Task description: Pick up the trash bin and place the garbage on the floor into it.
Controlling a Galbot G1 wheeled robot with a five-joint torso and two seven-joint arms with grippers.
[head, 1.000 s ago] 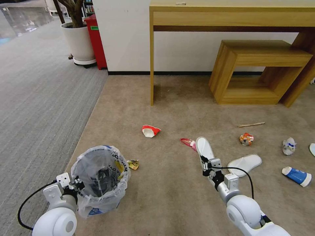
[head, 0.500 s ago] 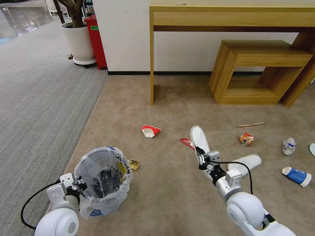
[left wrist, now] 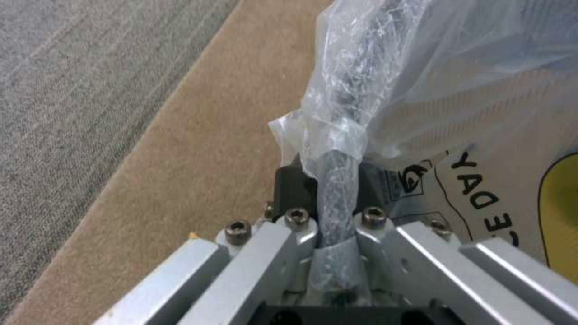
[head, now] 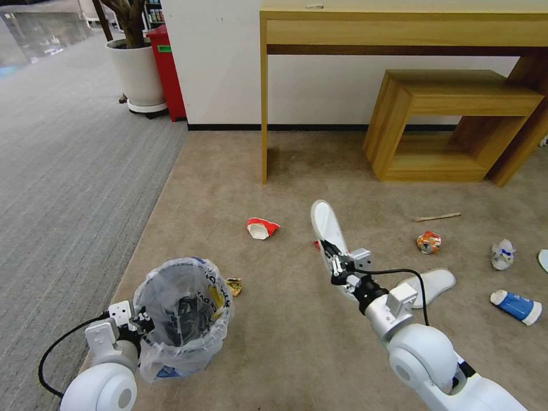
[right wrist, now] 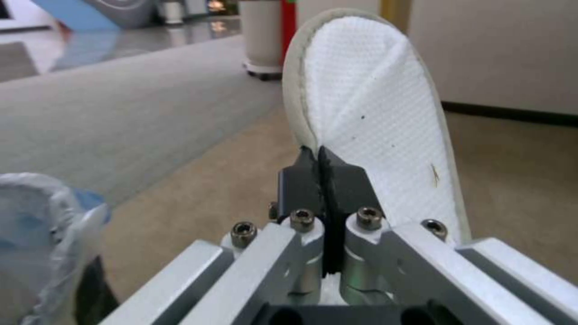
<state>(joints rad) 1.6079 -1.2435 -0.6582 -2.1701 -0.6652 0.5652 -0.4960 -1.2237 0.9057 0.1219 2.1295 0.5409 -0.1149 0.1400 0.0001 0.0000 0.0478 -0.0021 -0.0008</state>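
Head view: my right end effector (head: pixel 334 260) clamps white slipper (head: pixel 325 228) above carpet; left end effector (head: pixel 138 321) pinches trash bin (head: pixel 182 308) rim.

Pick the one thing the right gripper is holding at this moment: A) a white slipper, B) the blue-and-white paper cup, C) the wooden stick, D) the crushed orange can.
A: the right gripper is clamped on the edge of a white slipper, raised off the carpet; the right wrist view shows its fingers pinching that slipper, while the can, cup and stick lie on the floor.
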